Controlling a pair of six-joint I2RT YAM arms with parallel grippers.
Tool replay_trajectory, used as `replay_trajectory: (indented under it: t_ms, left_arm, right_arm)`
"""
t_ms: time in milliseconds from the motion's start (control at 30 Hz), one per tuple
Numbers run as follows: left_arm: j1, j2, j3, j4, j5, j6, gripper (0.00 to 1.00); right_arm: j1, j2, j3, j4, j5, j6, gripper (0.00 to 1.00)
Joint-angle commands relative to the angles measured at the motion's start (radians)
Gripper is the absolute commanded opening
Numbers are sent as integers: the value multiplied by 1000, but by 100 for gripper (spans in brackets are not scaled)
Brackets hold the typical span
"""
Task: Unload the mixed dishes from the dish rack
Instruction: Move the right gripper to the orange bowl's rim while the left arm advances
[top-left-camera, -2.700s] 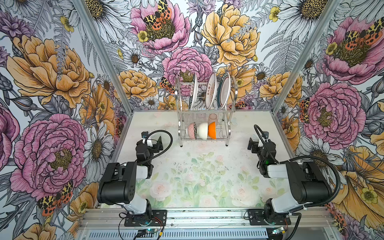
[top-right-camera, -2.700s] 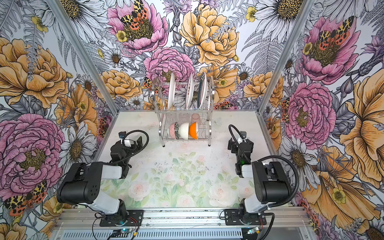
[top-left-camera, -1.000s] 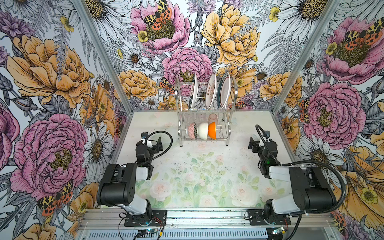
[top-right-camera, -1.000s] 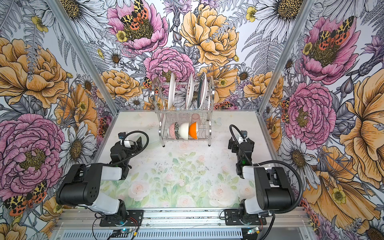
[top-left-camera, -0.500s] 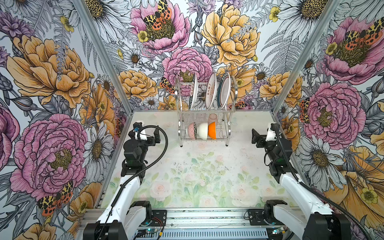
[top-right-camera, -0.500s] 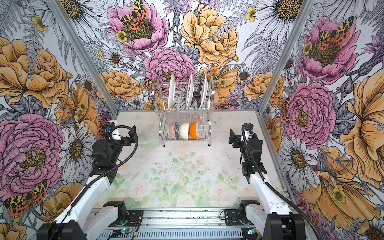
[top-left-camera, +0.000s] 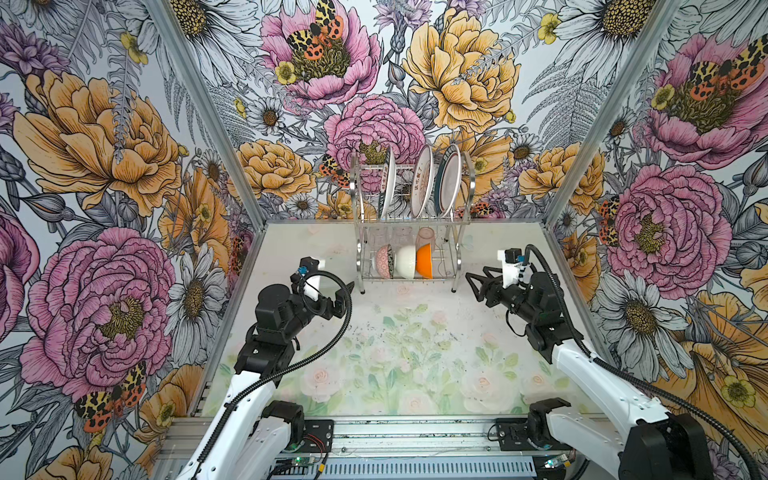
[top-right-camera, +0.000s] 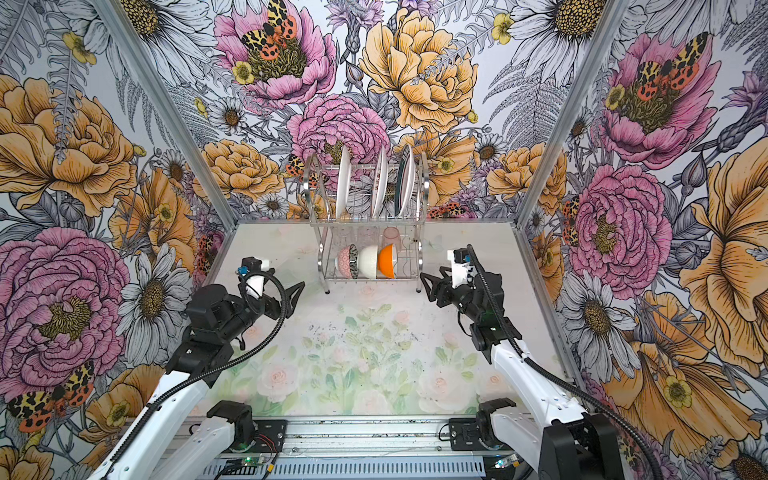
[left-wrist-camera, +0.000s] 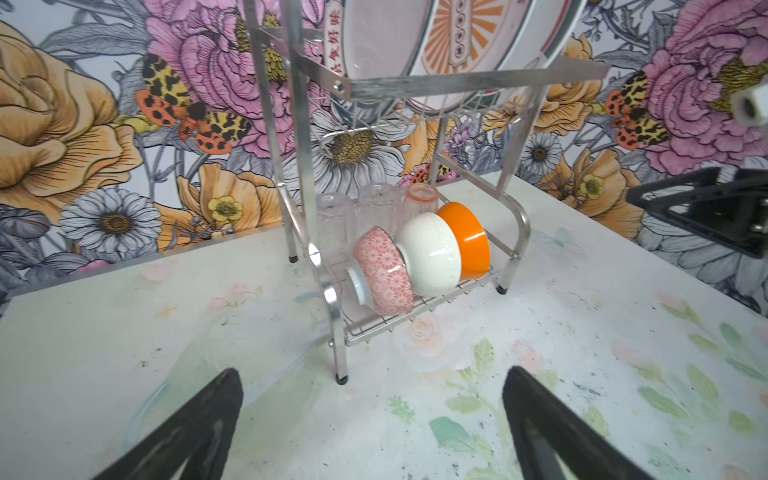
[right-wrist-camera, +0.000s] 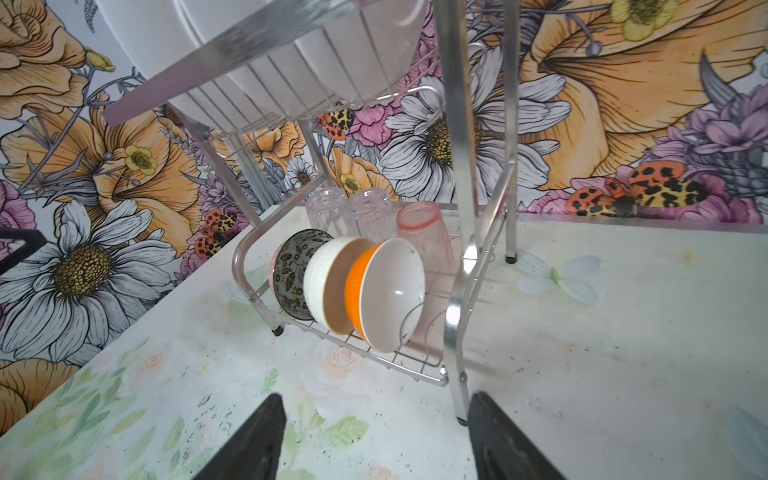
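The chrome dish rack (top-left-camera: 360, 257) stands at the back middle of the table in both top views. Its upper tier holds three upright plates (top-left-camera: 420, 181). On the lower tier a pink bowl (left-wrist-camera: 384, 270), a cream bowl (left-wrist-camera: 432, 253) and an orange bowl (left-wrist-camera: 469, 241) lean on edge, with clear and pinkish cups (right-wrist-camera: 419, 232) behind them. My left gripper (top-left-camera: 334, 291) hovers open just left of the rack's front, nothing between its fingers (left-wrist-camera: 216, 399). My right gripper (top-left-camera: 476, 274) is open and empty, close to the rack's right front leg (right-wrist-camera: 457, 386).
The floral table mat (top-left-camera: 407, 353) spreads in front of the rack. Flower-patterned walls with metal corner posts (top-left-camera: 582, 166) close in the left, right and back. A metal rail (top-left-camera: 415, 432) carrying both arm bases runs along the front edge.
Both arms have unfolded from near the front and reached forward and inward, and their grippers now flank the rack's lower tier. The right jaws have narrowed a little.
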Motion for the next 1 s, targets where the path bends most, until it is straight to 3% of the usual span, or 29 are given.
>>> replay_trajectory:
  t_ms: [0,233,467,967]
  left_arm:
    - [-56,24,-27,-18,-33,12,99]
    - [-98,87,-76,125,-45,-35,99]
    - [-133,170,-65,161,-32,-35,99]
    - [-170,230,-89,201,-33,-41,99]
  right_arm:
    - [42,53,30,78,-7,39,66]
    - [118,209,54,205,39,50,57]
    - [135,381,160,258,20,53,50]
    - [163,627,265,391,40,93,46]
